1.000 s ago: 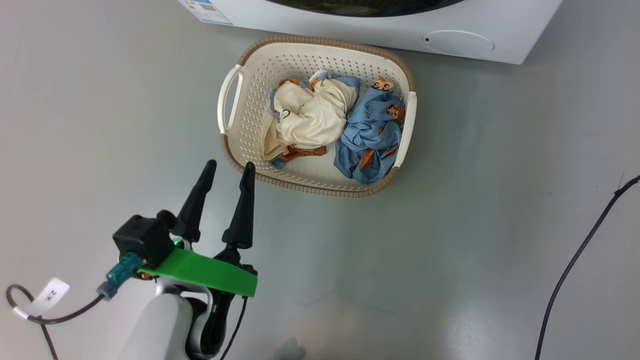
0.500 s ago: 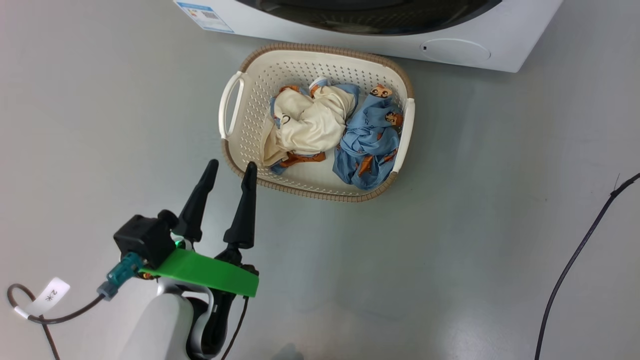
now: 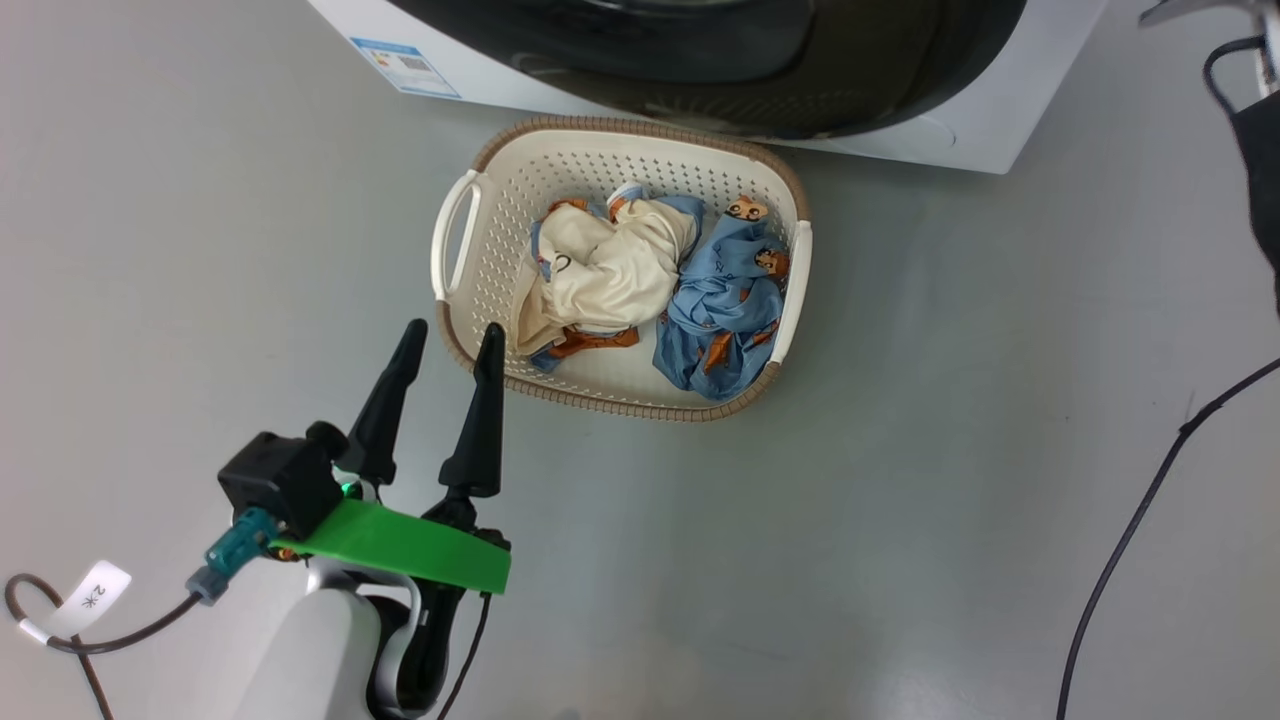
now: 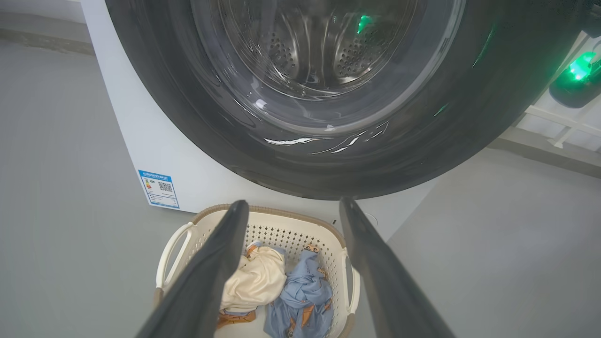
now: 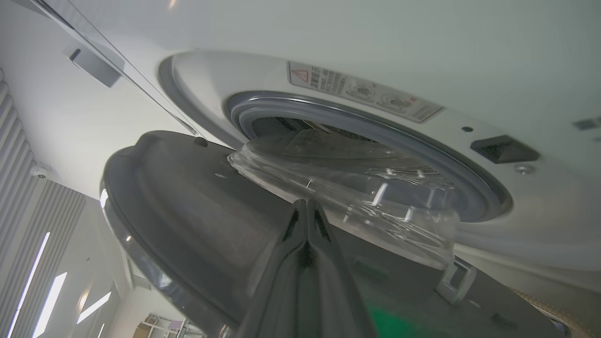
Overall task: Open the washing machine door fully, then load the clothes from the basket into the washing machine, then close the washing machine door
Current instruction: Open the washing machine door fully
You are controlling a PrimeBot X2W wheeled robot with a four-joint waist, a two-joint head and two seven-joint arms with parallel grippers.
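The right gripper (image 5: pixel 307 206) has its fingers pressed together, tips at the grey inner face of the washing machine door (image 5: pixel 188 197), which stands ajar. The left gripper (image 3: pixel 454 327), fully open and empty, hovers by the near-left corner of the basket (image 3: pixel 520 200). The basket holds the cream garment (image 3: pixel 600 270) and the light blue garment (image 3: pixel 720 300) side by side. It sits on the floor (image 3: pixel 900 500) just before the washing machine (image 3: pixel 1010 110).

I am seeing the washing machine (image 3: pixel 1040 70) with its glossy black door (image 3: pixel 700 60) standing partly open; the cream basket (image 3: pixel 620 125) is sitting just before it, holding both crumpled clothes (image 3: pixel 610 270).
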